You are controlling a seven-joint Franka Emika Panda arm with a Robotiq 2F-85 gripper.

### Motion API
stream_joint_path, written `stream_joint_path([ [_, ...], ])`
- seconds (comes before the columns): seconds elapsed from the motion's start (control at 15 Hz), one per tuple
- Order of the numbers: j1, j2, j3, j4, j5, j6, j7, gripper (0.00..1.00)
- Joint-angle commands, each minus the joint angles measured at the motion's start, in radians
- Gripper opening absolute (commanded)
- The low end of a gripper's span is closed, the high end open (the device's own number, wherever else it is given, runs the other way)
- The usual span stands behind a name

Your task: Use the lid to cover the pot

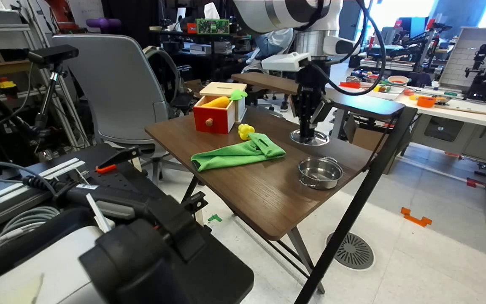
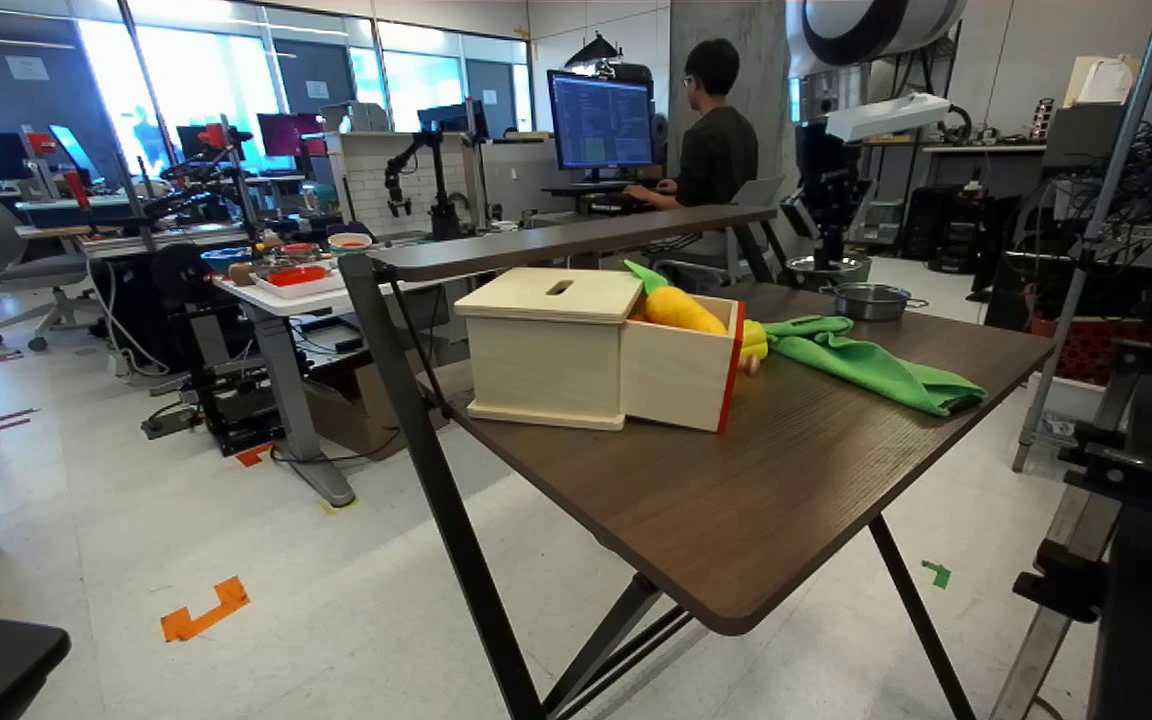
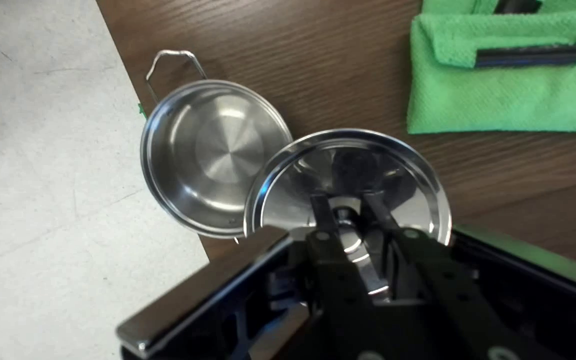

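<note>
The gripper [image 3: 346, 197] is clamped on the lid [image 3: 350, 167], its 2 fingers [image 3: 324, 214] pinching the knob [image 3: 346, 216] at the middle. The lid — round, silvery, close to level — hangs directly under the gripper, over the brown table [image 1: 268, 198]. The pot [image 1: 321, 173] stands upright and uncovered on the table, lower than the gripper and near it, off to its side. Its shiny inside shows, and 2 wire handles stick out from its wall. In the wrist view the lid's edge overlaps the pot's rim; in an exterior view the 2 pieces look apart.

Near the gripper on another side lies a folded green cloth [image 1: 245, 154] with dark strips on it. Farther from the gripper stands a pale wooden box [image 2: 546, 365] with a slot in its top and a red-fronted drawer [image 1: 213, 120] standing open — a yellow-orange toy [image 1: 220, 102] with green leaves lies in it. Beside that drawer, on the side toward the gripper, sits a bumpy yellow toy [image 1: 246, 131]. Above the gripper, the white robot arm [image 1: 264, 17] reaches in. Well apart from the gripper, in an exterior view, a person [image 2: 721, 140] sits facing a monitor [image 2: 601, 120].
</note>
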Motion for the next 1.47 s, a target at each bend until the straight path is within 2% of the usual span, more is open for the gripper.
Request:
stream_joint_path([
  [0.0, 0.003, -0.118, -0.020, -0.197, -0.015, 0.075, 0.010, 0.05],
  [0.27, -0.008, -0.154, -0.042, -0.290, -0.017, 0.126, 0.010, 0.05],
  [0.53, -0.011, -0.147, -0.066, -0.314, -0.022, 0.153, 0.018, 0.05],
  [1.4, -0.033, -0.069, -0.077, -0.209, 0.002, 0.134, 0.080, 0.05],
])
